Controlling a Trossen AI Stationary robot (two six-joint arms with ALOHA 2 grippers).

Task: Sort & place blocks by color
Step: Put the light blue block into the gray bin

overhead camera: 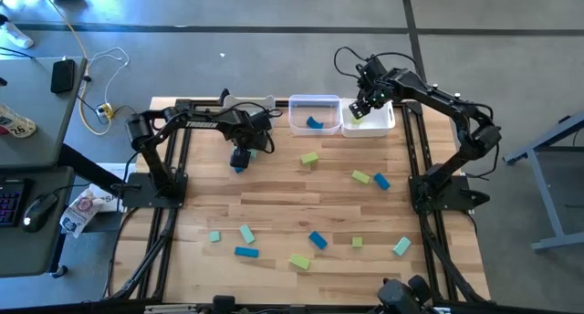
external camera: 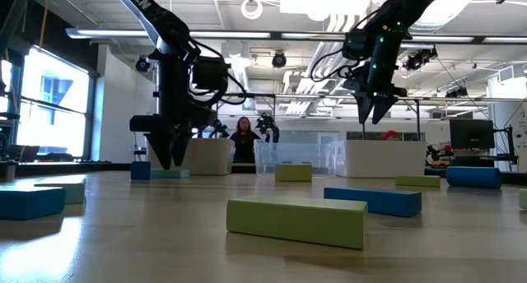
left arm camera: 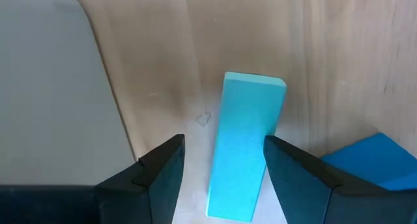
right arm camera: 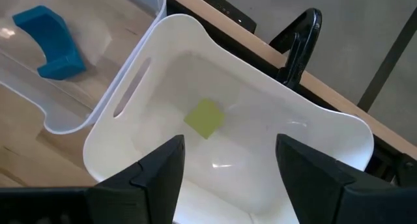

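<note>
- Toward the upper left of the high view, the left claw (overhead camera: 241, 159) hangs low over the tabletop (overhead camera: 274, 214), fingers pointing down. In its wrist view the jaws stand apart on either side of a pale teal bar (left arm camera: 244, 146) lying on the wood, not yet pressing it; this looks like the setup for a pick. A darker blue block (left arm camera: 368, 160) lies just beside the bar, close enough that a finger could nudge it.
- The left arm reaches inward from its base at the left edge, elbow bent, wrist turned straight down.
- At upper right, the right claw (overhead camera: 363, 109) hovers above the white bin (right arm camera: 339, 129), jaws spread and holding nothing. A yellow-green cube (right arm camera: 204, 117) rests on that bin's floor directly below, which suggests a finished drop.
- The right arm stretches from its base up and across toward the top edge, forearm sloping down to the bin.
- A neighbouring clear bin (overhead camera: 313, 102) holds a blue piece (right arm camera: 51, 50), so colours are being kept in separate bins.
- Most blocks remain scattered across the lower half of the tabletop: a yellow-green bar (external camera: 298, 221) and a blue bar (external camera: 372, 200) near the low camera, others in teal, blue and green. The sort seems to be at an early stage.
</note>
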